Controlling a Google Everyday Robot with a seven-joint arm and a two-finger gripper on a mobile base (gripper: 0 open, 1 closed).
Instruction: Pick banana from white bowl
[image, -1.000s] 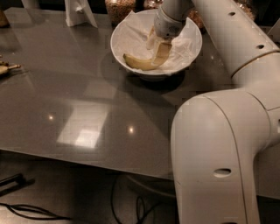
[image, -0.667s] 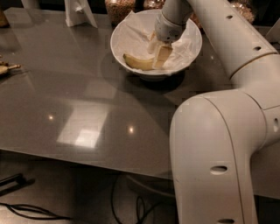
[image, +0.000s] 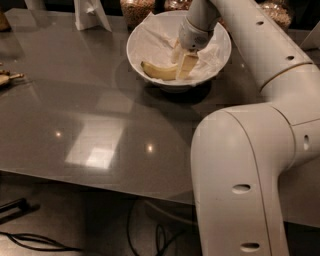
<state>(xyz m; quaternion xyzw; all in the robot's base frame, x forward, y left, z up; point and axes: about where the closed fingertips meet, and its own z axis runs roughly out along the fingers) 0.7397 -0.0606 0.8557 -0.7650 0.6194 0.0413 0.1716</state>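
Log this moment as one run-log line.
step: grasp approach | hand: down in white bowl, at one end of banana | banana: lying in bowl, not lifted

The gripper (image: 183, 61) stands inside the white bowl (image: 133, 36), over the right end of the banana (image: 156, 71), and hides that end. Part of the bowl's far rim is lost behind the arm (image: 260, 45) (which itself runs off the right and bottom edges). The glass jars (image: 137, 9) along the top are cut off above, as is the white stand (image: 90, 12). A small object (image: 7, 77) at the left edge is cut short, too little showing to say what it is.
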